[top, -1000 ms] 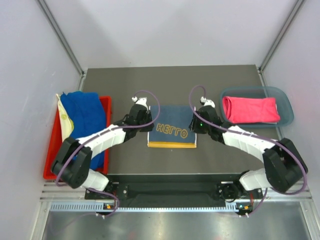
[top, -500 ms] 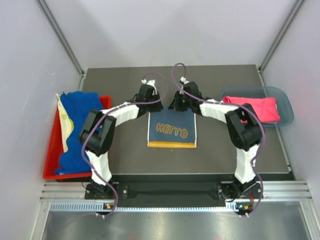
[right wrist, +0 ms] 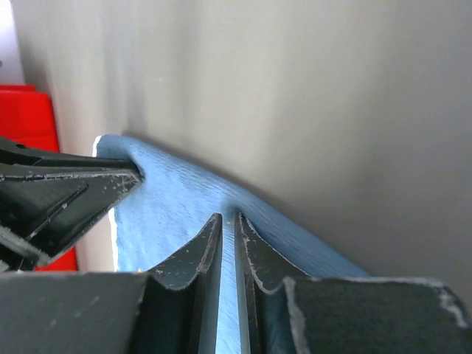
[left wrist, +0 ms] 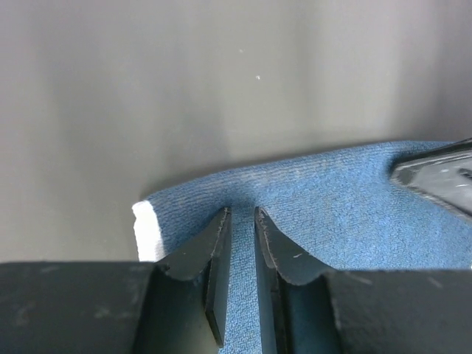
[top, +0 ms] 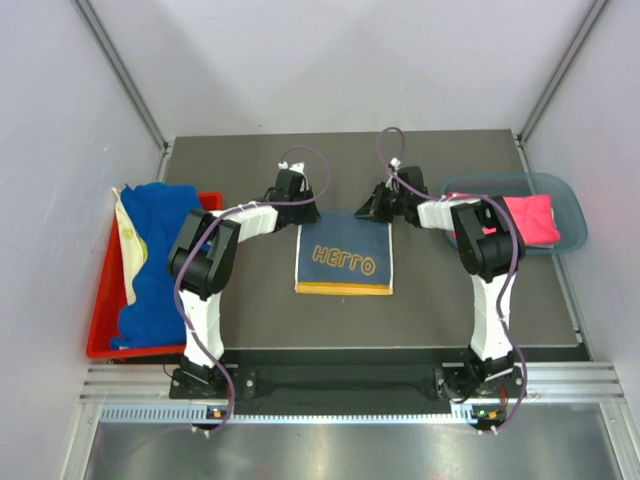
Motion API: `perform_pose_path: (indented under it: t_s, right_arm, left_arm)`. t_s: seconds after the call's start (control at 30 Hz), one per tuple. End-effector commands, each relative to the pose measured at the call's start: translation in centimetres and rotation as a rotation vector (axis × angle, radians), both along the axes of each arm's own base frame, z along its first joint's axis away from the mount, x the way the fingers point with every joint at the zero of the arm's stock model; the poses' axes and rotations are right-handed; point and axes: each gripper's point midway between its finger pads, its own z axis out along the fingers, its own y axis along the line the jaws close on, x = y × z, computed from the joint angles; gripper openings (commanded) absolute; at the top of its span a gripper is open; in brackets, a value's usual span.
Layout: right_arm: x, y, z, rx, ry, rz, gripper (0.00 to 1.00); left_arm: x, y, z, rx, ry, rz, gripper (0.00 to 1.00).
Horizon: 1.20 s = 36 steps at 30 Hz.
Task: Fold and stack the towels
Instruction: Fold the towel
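Now: HELLO towel [top: 344,262] flat, navy side up, yellow hem on its near edge. Left of it red tray [top: 98,335] holding royal blue towel [top: 160,250] and cream towel [top: 128,245]; right of it teal bin [top: 570,205] with pink towel [top: 530,218]. Left gripper [left wrist: 242,215] resting closed near its far-left corner, right gripper [right wrist: 228,218] closed on far edge, short of far-right corner

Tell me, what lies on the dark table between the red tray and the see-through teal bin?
In the top view, a navy cloth towel with yellow lettering lies flat there, the left pincer and right pincer touching it, closed, by its far edge.
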Motion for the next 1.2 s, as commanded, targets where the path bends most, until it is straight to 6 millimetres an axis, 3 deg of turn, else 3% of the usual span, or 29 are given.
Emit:
perform_pose_path:
  t_s: [0.0, 0.1, 0.53, 0.8, 0.9, 1.0, 1.17]
  right_arm:
    - [1.1, -1.6, 1.7, 0.053, -0.051, -0.020, 0.13]
    - [1.2, -2.8, 1.9, 0.038, -0.057, -0.034, 0.13]
    - [2.9, -8.8, 3.4, -0.161, -0.128, -0.118, 0.13]
    - [3.3, -10.2, 6.2, -0.248, -0.196, -0.146, 0.16]
    - [2.5, -10.8, 6.4, -0.283, -0.190, -0.152, 0.17]
    - [2.1, -10.9, 7.3, -0.309, -0.211, -0.161, 0.18]
    - [1.3, -10.3, 7.0, -0.385, -0.215, -0.149, 0.27]
  left_arm:
    - [0.5, 1.3, -1.3, 0.042, -0.004, 0.042, 0.24]
    - [0.6, 1.8, -1.3, 0.048, -0.003, 0.062, 0.24]
    - [2.3, 2.1, 2.1, 0.042, -0.070, 0.056, 0.27]
    - [3.2, 2.4, 4.0, 0.061, -0.105, 0.046, 0.33]
    - [3.7, 2.8, 5.4, 0.095, -0.125, 0.046, 0.34]
    - [3.6, 3.6, 5.7, 0.134, -0.125, 0.065, 0.35]
    - [2.7, 5.0, 5.3, 0.215, -0.089, 0.076, 0.38]
